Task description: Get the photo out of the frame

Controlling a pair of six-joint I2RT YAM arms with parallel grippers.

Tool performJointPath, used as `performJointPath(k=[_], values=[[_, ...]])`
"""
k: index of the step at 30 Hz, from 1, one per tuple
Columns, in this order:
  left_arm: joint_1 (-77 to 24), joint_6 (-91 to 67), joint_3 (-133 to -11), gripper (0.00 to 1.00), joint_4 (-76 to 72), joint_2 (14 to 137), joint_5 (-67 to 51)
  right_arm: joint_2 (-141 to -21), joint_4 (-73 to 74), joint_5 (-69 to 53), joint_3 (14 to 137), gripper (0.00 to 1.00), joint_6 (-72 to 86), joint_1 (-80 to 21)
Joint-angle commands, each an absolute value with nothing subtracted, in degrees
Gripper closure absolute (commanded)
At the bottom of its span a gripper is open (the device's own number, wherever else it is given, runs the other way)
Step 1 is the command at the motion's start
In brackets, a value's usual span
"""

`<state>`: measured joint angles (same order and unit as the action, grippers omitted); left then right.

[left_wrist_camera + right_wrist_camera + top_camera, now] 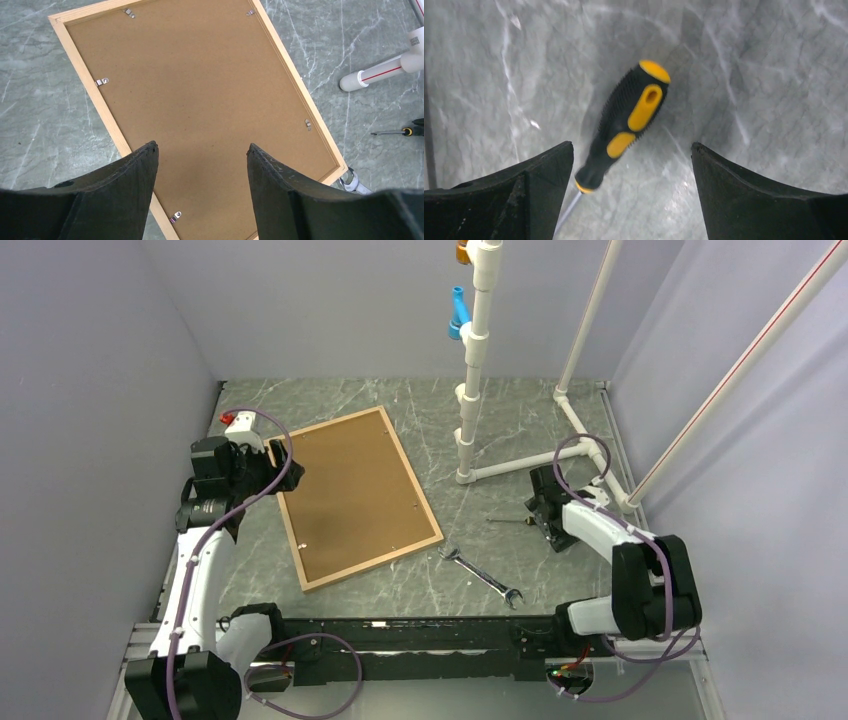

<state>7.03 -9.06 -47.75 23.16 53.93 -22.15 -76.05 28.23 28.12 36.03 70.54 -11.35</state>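
No legible text is showing in any view. The brown backing board (200, 100) in the frame (79, 65) is showing no print, and the screwdriver (624, 120) handle is showing no lettering. The wrench (483, 575) is appearing too small to read.

Grey marbled table (400, 585), closed in by plain grey walls (100, 360). On it, a silver open-ended wrench (483, 574), lying diagonal near the front edge. Just behind that, a screwdriver (626, 118) with a black-and-yellow handle, flat on the surface, thin shaft bare. Further back, a white pipe stand (470, 390) rising upright from floor-level pipes, carrying a blue fitting (458, 315) and, higher up, an orange fitting (463, 252). To the left, a plain brown backing board (355, 490), face up, with small metal tabs (101, 81) along its edges.
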Motion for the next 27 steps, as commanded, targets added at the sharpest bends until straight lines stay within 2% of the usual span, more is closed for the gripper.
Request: performJointPath(k=[1,4,8,11,13,17,23,27], values=[[6.81,-7.65,-48.07,0.31,21.30,53.35,-22.27,-80.59,28.56,29.47,39.80,0.13,71.52,-9.92],[6.79,-7.56,-48.08,0.31,21.17,53.51,-22.50,-82.79,28.36,28.66,40.09,0.19,71.76,-9.86],[6.81,-7.56,-48.16,0.31,21.04,53.84,-23.02,-84.44,27.76,26.78,38.93,0.36,71.92,-9.92],[6.83,-7.54,-47.97,0.31,20.34,53.98,-24.97,-85.04,27.31,24.97,38.40,0.55,70.91,-10.05],[6.77,-7.64,-47.62,0.32,19.59,54.09,-26.83,-84.97,25.80,23.98,37.37,0.76,70.07,-10.11],[6.68,-7.69,-47.44,0.37,18.21,55.48,-31.96,-82.38,19.52,21.88,34.90,1.00,65.18,-10.65],[5.46,-7.65,-47.45,0.36,16.96,57.75,-38.04,-67.35,7.11,22.48,30.08,1.00,56.13,-15.44],[3.83,-7.37,-47.75,0.37,16.35,59.86,-42.24,-56.51,-3.03,23.27,26.93,1.00,48.50,-23.59]])
